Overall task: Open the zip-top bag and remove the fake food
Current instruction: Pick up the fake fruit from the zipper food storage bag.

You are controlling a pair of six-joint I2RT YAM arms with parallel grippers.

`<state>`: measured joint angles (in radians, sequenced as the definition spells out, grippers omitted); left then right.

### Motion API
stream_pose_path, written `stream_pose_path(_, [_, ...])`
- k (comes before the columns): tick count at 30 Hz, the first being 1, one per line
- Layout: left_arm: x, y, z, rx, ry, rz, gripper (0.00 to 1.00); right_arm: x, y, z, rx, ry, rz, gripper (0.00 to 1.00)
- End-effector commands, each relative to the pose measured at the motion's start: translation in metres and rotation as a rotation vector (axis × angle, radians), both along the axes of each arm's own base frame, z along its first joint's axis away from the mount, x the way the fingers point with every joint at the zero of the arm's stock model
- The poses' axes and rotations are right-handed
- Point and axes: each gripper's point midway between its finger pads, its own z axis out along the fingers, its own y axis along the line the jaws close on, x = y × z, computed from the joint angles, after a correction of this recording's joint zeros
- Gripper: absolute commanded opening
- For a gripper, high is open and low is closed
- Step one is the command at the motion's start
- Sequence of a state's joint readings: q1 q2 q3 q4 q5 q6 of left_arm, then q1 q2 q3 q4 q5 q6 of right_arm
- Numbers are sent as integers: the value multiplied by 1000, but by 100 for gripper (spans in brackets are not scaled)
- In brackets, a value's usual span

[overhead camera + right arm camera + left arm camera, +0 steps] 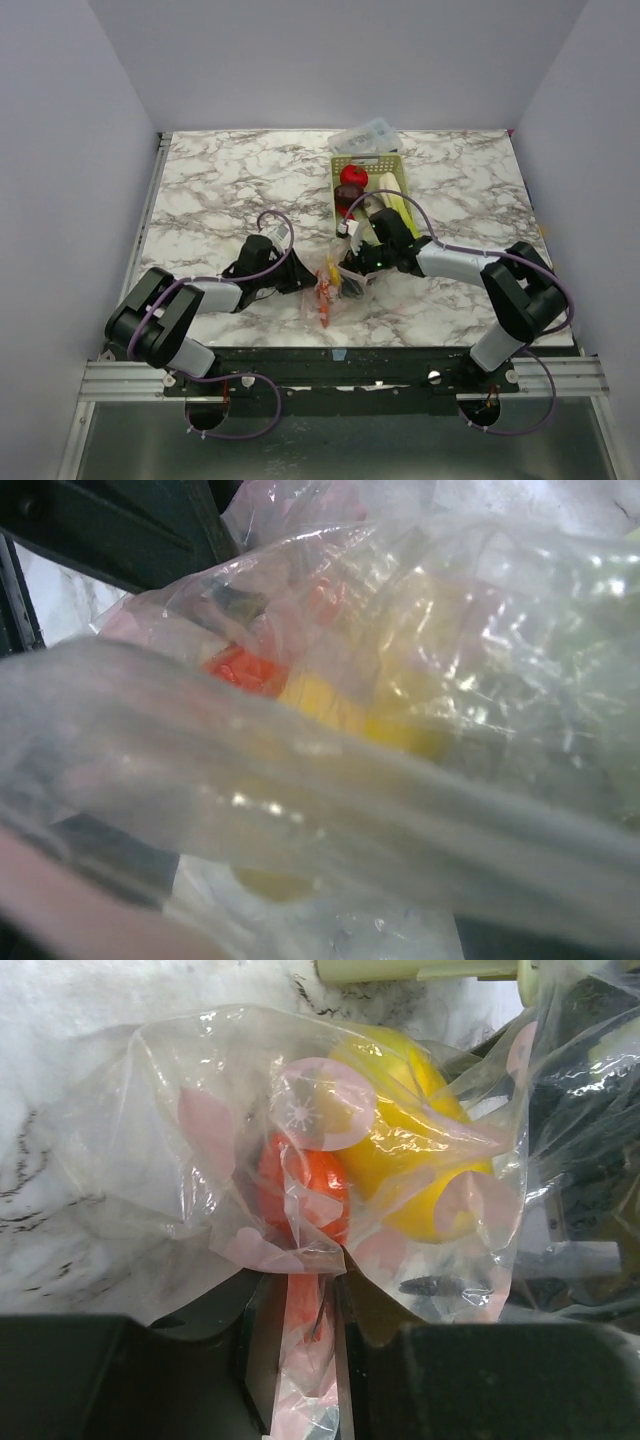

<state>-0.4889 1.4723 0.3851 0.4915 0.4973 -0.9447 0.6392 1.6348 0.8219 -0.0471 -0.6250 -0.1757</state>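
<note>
Left gripper (305, 1335) is closing on the zip-top bag (170, 1150) film; the right gripper (353, 272) hold is hidden. I would pull the sides apart slowly, without tearing.

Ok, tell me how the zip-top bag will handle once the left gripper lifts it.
Probably floppy: the zip-top bag is thin, creased film bunched in the left gripper, so it should sag. The lemon and orange piece lie loose inside and would likely slide to the lowest point. The glossy film may slip.
</note>
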Motion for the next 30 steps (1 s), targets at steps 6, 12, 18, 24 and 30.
stream_pose_path(6, [-3, -18, 15, -71, -44, -34, 20, 4, 6, -8, -41, -7, -4, 90])
stream_pose_path(12, [-8, -11, 8, -52, -39, -14, 18, 6, 6, 3, -34, -42, 2, 67])
stream_pose_path(18, [-8, 1, 4, -30, -45, 28, 15, 2, 1, 18, -29, -84, 43, 50])
stream_pose_path(24, [-3, 23, 8, -18, -78, 99, 12, 0, -9, 31, -76, -149, 116, 41])
stream_pose_path(30, [-1, 38, 7, 20, -87, 129, 10, -14, -19, 39, -94, -166, 248, 35])
